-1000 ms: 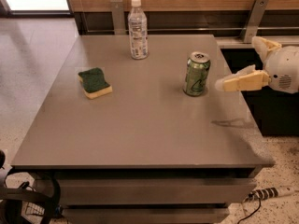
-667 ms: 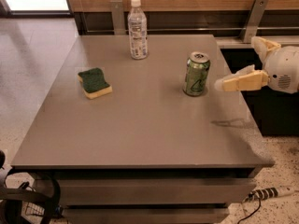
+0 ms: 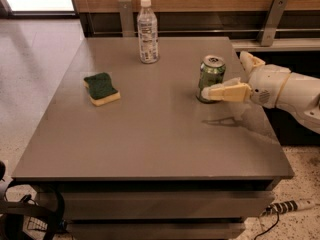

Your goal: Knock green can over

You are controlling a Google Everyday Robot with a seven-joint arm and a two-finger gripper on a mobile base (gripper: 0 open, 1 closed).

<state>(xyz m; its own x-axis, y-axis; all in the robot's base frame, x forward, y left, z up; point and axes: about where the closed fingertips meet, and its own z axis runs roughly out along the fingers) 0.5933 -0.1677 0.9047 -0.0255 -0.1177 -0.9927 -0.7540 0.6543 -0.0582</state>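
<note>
- Since a second ago, the gripper (image 3: 224, 76) has moved left from the right edge of the table (image 3: 150, 149). Its near finger (image 3: 227, 92), which stopped short of the green can (image 3: 211, 73) before, now crosses the can's lower right side.
- The green can stands where it did, on the right half of the table toward the far side. It has not tipped.
- The bottle (image 3: 147, 31) and the sponge (image 3: 101, 88) have not shifted.
- The jaws are spread wide. The near finger points left at the can, and the far finger (image 3: 251, 61) sits behind and to the right of it. Whether the near finger presses the can cannot be told.
- The fingers are cream-coloured, flat and tapered, on a smooth white rounded wrist.
- The can is a short metal cylinder, olive green with pale markings and a silver top.
- The bottle is clear ribbed plastic with a white cap and stands at the far edge.
- The sponge is a soft block, dark green above and yellow below, on the left side.
- The table has a matte grey-brown top, flat and square-edged.
- The can's long axis is vertical, with the silver top facing up.
</note>
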